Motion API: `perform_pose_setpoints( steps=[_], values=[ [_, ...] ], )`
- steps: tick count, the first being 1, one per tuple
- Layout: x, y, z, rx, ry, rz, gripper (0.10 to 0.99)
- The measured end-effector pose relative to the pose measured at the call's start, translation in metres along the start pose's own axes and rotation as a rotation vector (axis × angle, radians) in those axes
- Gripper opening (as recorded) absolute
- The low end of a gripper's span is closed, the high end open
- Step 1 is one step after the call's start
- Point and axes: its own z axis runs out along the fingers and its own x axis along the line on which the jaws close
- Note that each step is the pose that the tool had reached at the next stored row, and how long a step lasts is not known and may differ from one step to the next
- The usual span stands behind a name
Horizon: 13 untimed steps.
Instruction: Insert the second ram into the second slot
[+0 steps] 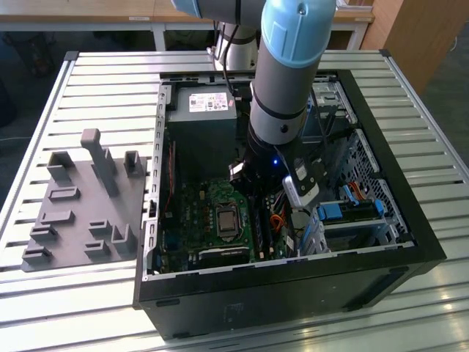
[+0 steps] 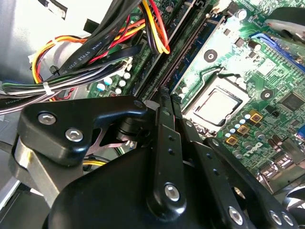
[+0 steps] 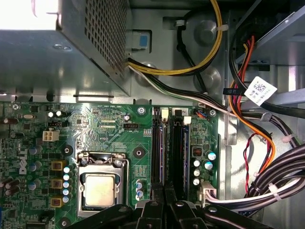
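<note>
Two black jaws [image 3: 165, 202] were seen drawn narrow, their tips almost met, with nothing made out between them; they were held low over the motherboard [image 3: 109, 129], just above the near end of the memory slots [image 3: 177, 152]; a thin bluish stick, taken to be the second ram [image 3: 158, 152], was found standing on edge among those slots, on the side toward the processor socket [image 3: 100, 188]; its long axis was laid straight ahead of the jaws and in line with them, as was also shown in the second wrist view; whether it was fully seated could not be told; cable bundles [image 3: 281, 176] were kept to the far side of the slots.
</note>
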Motion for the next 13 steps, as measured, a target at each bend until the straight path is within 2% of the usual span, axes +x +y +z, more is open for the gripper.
perform_pose_setpoints(
  steps=[13],
  values=[
    [-0.0002,0.0,0.0006,0.0,-0.0004,0.009,0.129]
  ],
)
